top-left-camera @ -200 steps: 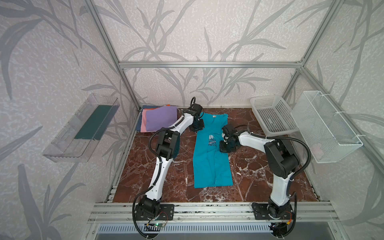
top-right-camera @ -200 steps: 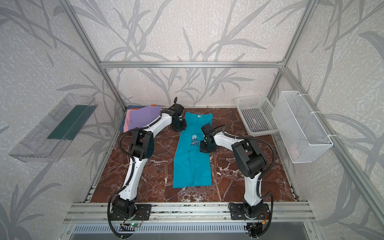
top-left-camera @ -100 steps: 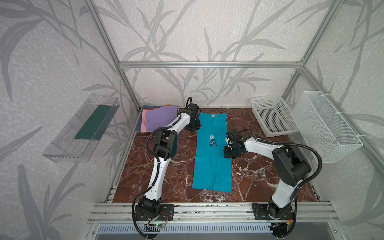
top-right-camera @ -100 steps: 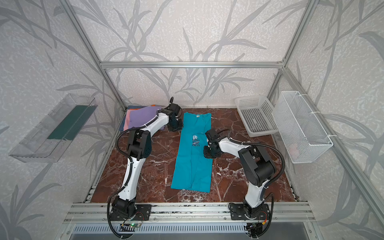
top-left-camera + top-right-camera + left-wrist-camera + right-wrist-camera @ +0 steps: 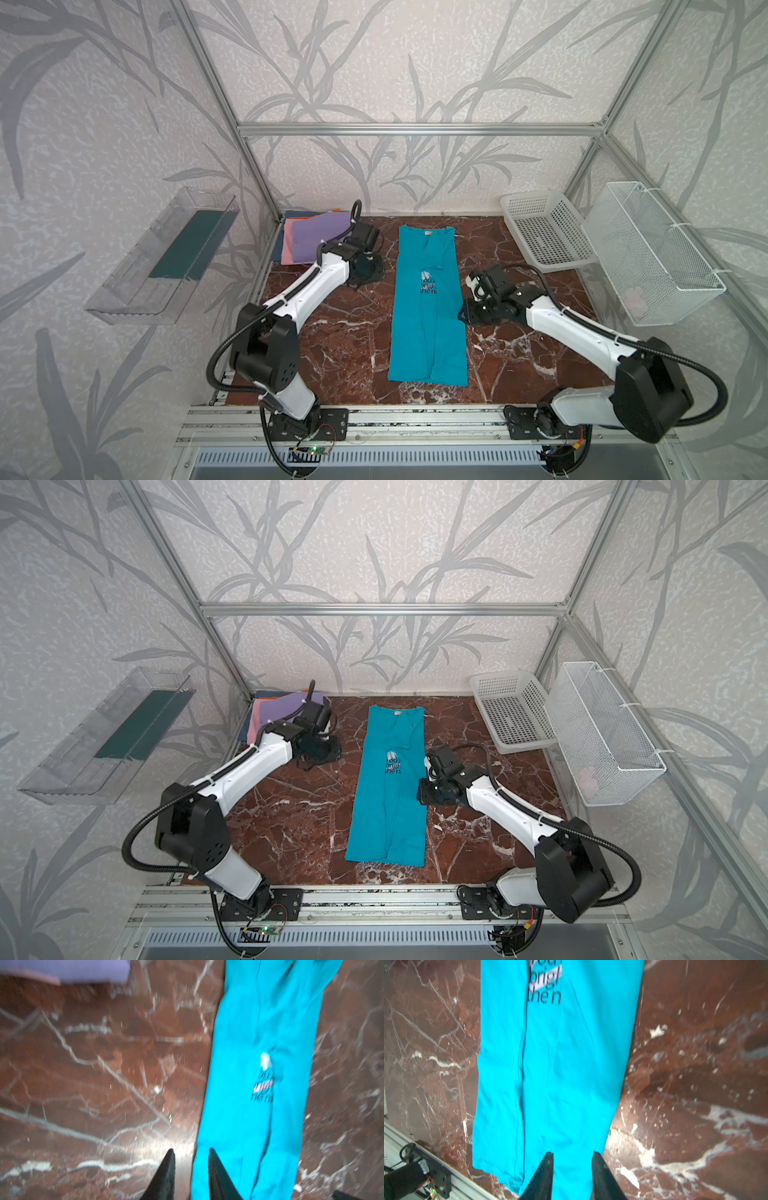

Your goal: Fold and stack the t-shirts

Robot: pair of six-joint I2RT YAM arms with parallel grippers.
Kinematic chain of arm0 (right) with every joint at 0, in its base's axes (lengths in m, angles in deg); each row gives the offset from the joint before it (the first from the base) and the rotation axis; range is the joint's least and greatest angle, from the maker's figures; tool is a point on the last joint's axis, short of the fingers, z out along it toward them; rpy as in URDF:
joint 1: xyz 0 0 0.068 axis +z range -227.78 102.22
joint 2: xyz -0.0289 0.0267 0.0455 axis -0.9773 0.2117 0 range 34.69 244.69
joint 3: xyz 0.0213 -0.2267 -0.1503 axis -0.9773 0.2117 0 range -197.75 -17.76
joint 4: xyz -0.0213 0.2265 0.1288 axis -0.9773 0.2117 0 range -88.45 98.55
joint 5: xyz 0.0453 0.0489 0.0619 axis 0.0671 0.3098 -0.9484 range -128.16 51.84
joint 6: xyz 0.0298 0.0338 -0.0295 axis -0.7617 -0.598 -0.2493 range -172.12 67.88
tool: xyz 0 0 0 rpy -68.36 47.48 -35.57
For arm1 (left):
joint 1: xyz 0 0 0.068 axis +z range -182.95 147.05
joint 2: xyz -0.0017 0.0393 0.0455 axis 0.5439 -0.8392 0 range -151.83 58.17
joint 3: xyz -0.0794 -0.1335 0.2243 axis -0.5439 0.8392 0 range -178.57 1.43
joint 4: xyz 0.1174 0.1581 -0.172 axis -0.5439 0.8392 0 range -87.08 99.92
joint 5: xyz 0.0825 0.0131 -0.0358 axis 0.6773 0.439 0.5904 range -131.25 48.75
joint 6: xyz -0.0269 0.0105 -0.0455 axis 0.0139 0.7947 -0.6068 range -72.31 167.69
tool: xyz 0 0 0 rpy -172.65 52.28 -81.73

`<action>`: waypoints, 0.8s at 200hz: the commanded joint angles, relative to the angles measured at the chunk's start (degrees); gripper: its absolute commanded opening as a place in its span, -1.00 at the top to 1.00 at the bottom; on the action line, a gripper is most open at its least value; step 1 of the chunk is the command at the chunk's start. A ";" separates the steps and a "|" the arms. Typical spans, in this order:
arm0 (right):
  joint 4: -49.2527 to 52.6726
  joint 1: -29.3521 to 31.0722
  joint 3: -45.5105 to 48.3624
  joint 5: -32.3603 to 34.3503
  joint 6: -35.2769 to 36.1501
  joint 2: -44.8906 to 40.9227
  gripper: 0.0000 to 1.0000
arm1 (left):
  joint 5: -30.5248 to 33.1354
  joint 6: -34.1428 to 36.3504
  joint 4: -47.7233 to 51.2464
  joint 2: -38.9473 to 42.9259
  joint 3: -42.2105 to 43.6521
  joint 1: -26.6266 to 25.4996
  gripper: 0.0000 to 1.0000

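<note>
— Between your left fingers (image 5: 166, 1178) and your right fingers (image 5: 544, 1180), the teal tee (image 5: 428, 316) lies as one long narrow strip on the surface (image 5: 340, 332). What has changed?

— A second ago your right fingers were shut and down on the shirt's middle. Now they have drawn back to its edge and stand apart, gripping nothing. Your left fingers have slid away from the collar end. They are apart too and empty, with the tee's edge just beside them.

— So the lengthwise fold is in?

— I'd judge so: both sides are turned in and the print is half hidden. You still have the cross folds to make, then the carry to the pile.

— Counts?

— One tee is laid out. Beyond your left fingers is one stack of folded tees (image 5: 316, 239) showing four colours: lilac on top, then edges of pink, orange and dark blue. Beyond your right fingers are one white plastic basket (image 5: 544, 237) and one wire basket (image 5: 652, 249). One clear tray (image 5: 162, 266) hangs on the wall.
</note>
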 commanded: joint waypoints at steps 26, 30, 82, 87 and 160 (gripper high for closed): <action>7.24 8.24 10.69 -0.97 -9.61 -9.77 0.29 | -8.39 -4.64 3.33 12.72 18.55 -11.46 0.01; 7.34 9.47 11.48 -0.60 -10.71 -10.38 0.27 | -8.85 -4.89 3.25 13.60 19.51 -11.87 -0.03; -0.92 19.22 20.69 -0.47 -23.58 -15.49 -0.04 | -12.91 -6.93 1.01 18.89 27.68 -14.05 -0.14; -1.51 19.24 21.25 -0.29 -24.19 -15.65 -0.08 | -13.63 -7.40 0.02 18.80 28.63 -14.23 -0.15; -11.08 19.86 25.20 -1.93 -28.71 -10.55 0.05 | -18.21 -8.97 -5.80 17.31 35.34 -15.62 -0.15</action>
